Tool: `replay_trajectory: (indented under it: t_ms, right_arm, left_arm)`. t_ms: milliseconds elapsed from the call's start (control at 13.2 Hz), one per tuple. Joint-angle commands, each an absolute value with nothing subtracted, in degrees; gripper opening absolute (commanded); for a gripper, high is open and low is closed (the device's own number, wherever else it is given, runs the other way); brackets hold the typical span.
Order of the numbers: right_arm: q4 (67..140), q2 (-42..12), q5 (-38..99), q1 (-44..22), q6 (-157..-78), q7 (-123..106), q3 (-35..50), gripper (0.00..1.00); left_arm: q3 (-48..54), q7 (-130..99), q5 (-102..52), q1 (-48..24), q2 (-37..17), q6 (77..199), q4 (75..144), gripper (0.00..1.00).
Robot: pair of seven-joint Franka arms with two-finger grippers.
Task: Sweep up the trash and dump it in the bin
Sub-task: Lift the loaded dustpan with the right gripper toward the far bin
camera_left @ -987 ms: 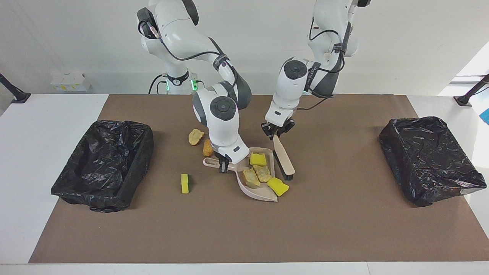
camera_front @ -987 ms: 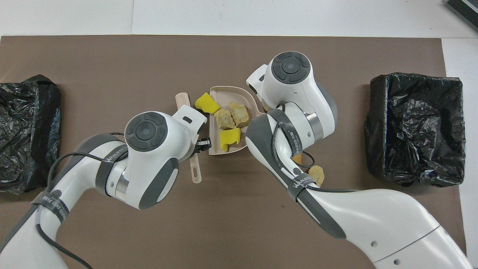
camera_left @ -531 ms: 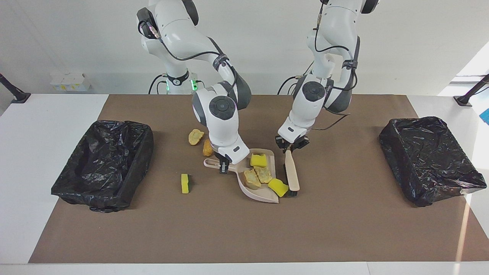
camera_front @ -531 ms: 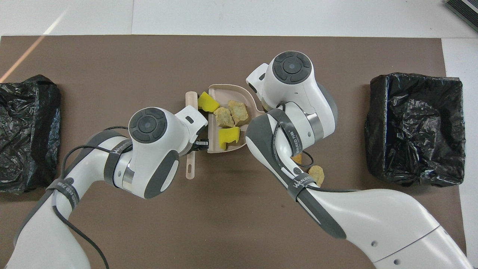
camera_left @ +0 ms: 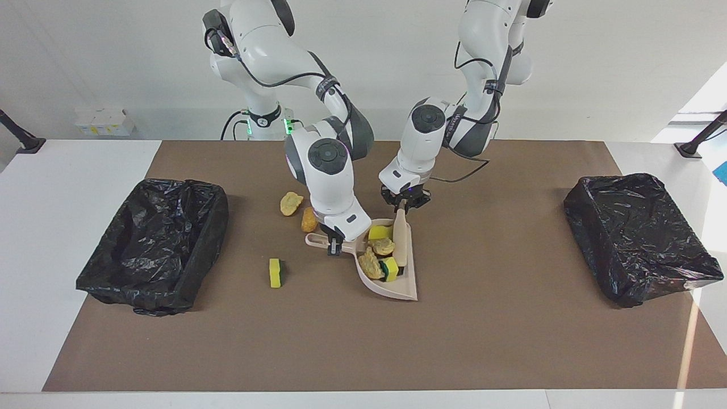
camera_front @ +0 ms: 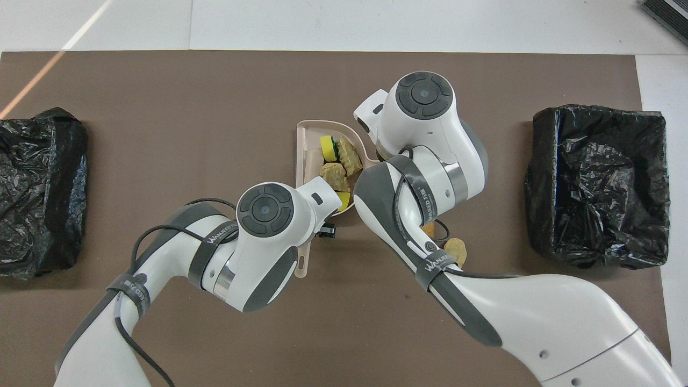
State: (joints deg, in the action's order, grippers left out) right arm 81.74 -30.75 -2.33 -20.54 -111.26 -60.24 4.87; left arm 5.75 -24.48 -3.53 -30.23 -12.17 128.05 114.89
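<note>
My right gripper [camera_left: 335, 245] is shut on the handle of the beige dustpan [camera_left: 397, 288], which is held up above the brown mat. My left gripper [camera_left: 404, 203] is shut on the handle of a beige brush [camera_left: 400, 245] whose head lies inside the pan. Several pieces of trash [camera_left: 379, 253] are bunched in the pan [camera_front: 302, 141]: yellow sponges and tan lumps [camera_front: 336, 161]. Outside it lie a tan lump [camera_left: 291, 203], an orange-brown lump [camera_left: 308, 220] and a green-backed yellow sponge [camera_left: 275, 272]. In the overhead view both wrists hide their grippers.
One bin lined with a black bag [camera_left: 153, 244] stands at the right arm's end of the table, and a second bin [camera_left: 642, 238] at the left arm's end. The brown mat [camera_left: 363, 346] covers the middle of the white table.
My left gripper swung the brush out beside the pan's open edge, then in over the pan, pushing the edge sponge inside and bunching the pieces. The dustpan barely moved.
</note>
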Motion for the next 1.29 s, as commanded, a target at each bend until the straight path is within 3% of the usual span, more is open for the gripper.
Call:
replay_trajectory:
  t_ms: [0, 455, 835, 1062, 1214]
  right_arm:
    - [83.5, -29.0, -0.7, -19.3, -111.4, -61.3, 5.4, 0.00]
    - [83.7, -27.7, 3.6, -16.6, -111.2, -64.0, 5.4, 0.00]
    - [85.6, -24.0, 3.8, -12.7, -111.2, -68.4, 5.4, 0.00]
    - [86.1, -20.3, 3.7, -6.8, -106.0, -74.9, 5.4, 0.00]
    - [86.0, -19.0, 3.9, -1.2, -102.8, -81.0, 5.4, 0.00]
  left_arm:
    - [5.2, -24.5, -3.6, -27.3, -11.2, 124.3, 114.8, 0.00]
    - [4.6, -25.2, -2.9, -22.7, -10.7, 121.4, 114.6, 0.00]
    - [4.8, -36.1, -1.9, -22.2, -4.3, 117.3, 115.8, 0.00]
    - [5.2, -44.0, -1.9, -27.8, -0.4, 122.9, 122.8, 0.00]
    - [5.3, -48.1, -1.9, -33.0, 6.3, 133.1, 134.7, 0.00]
